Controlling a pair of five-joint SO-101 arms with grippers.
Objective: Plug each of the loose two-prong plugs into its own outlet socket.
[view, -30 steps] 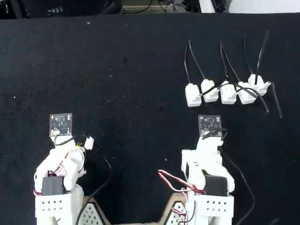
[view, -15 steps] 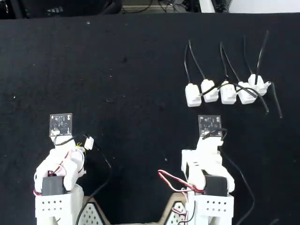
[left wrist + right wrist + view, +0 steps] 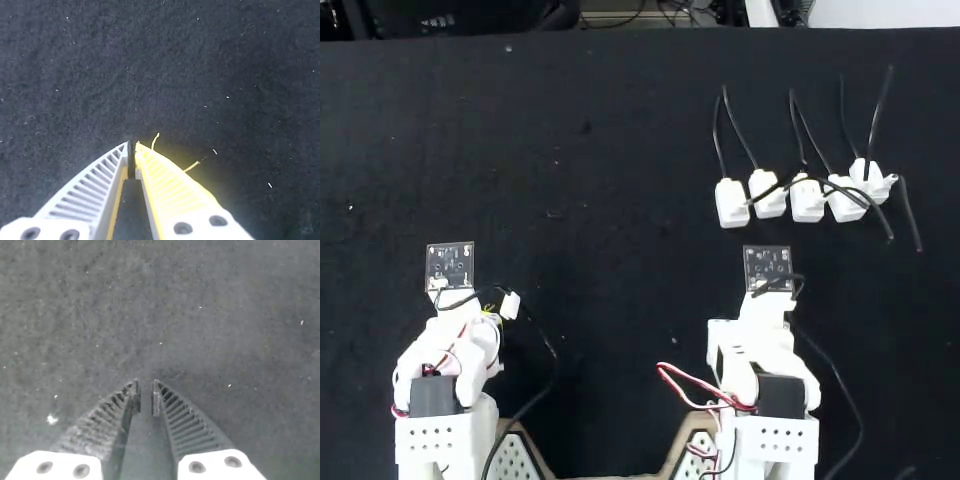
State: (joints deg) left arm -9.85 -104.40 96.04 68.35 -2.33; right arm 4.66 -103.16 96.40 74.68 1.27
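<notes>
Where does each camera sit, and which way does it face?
High view: fixed overhead, looking down on the black table, white plugs at its far right, two arms at the near edge.
Left wrist view: on that arm, facing past the left pincer to the table.
Right wrist view: likewise, past the right pincer.
Shared: both wrist views see bare table.

plugs point(image 3: 731, 203): prongs too small to tell | arm bases point(image 3: 438, 440): cut off at lower edge
</notes>
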